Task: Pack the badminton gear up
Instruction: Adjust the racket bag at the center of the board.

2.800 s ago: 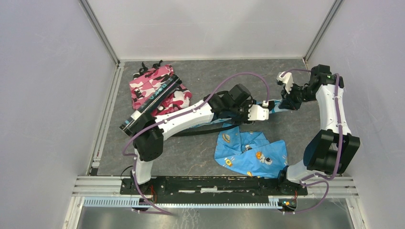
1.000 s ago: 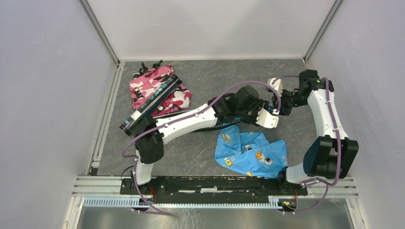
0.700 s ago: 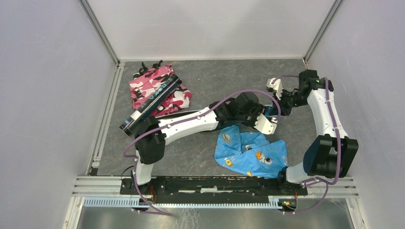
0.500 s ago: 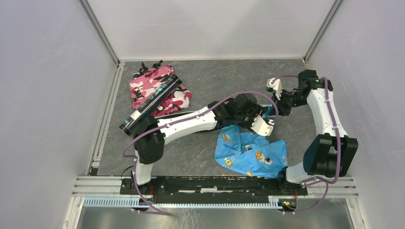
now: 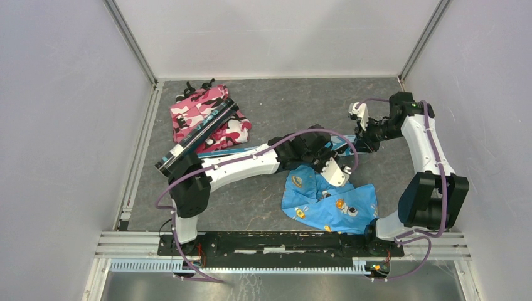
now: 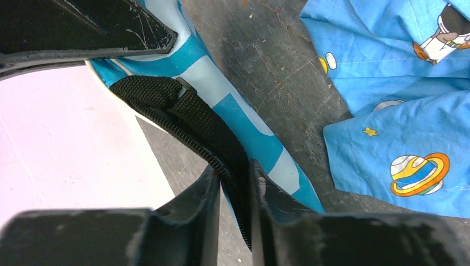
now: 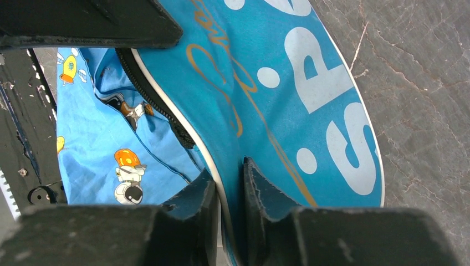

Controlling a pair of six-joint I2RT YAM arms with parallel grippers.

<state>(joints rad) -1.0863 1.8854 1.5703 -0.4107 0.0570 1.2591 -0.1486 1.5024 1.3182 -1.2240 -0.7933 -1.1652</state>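
The blue "SPORT" cover [image 7: 288,83] lies stretched between both arms over the grey floor. In the top view only a narrow strip of the cover [image 5: 344,145] shows. My right gripper [image 7: 229,183] is shut on its white-piped edge; from above the right gripper [image 5: 362,139] sits at the cover's far right end. My left gripper [image 6: 235,177] is shut on the cover's black zip edge [image 6: 188,119], and from above the left gripper [image 5: 330,164] is over the middle. The black tube [image 5: 199,133] lies across the pink bag at the far left.
The blue cartoon-print cloth [image 5: 329,200] lies crumpled just in front of both grippers, its edge under the cover [image 6: 244,127]. The pink camouflage bag [image 5: 188,113] sits at the far left. Grey walls close in the floor on three sides.
The left gripper turned in place and closed on the cover's zip edge. The right gripper moved slightly nearer and leftward, still holding the cover.
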